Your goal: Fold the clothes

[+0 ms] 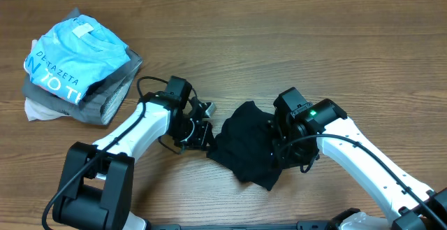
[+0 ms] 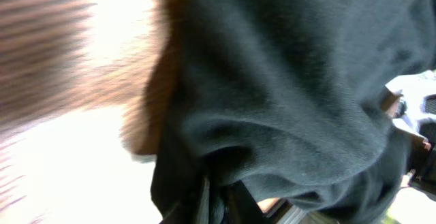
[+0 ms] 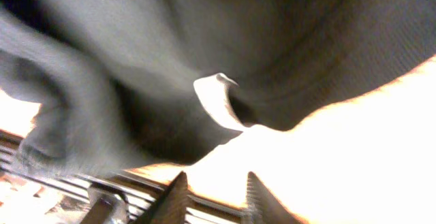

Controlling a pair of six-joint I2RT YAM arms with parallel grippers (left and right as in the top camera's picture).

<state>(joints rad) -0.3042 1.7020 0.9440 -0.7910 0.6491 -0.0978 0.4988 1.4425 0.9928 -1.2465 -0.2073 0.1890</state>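
Nearest, in the right wrist view, the right gripper (image 3: 214,200) shows its two fingertips (image 3: 174,203) apart, with bare bright table between them and nothing clamped. Just beyond them lies the black T-shirt (image 3: 136,60), its small white neck tag (image 3: 216,101) curled up at a fold. In the left wrist view, the left gripper (image 2: 218,203) sits at the bottom edge with dark cloth bunched against it; I cannot tell whether it pinches the fabric. From overhead, the shirt is a crumpled heap near the middle of the wooden table (image 1: 314,34), with a gripper at either side. Farthest, at the far left, I see a light blue shirt (image 1: 73,62) with white lettering on top of grey garments (image 1: 112,101) and a white garment (image 1: 38,111).
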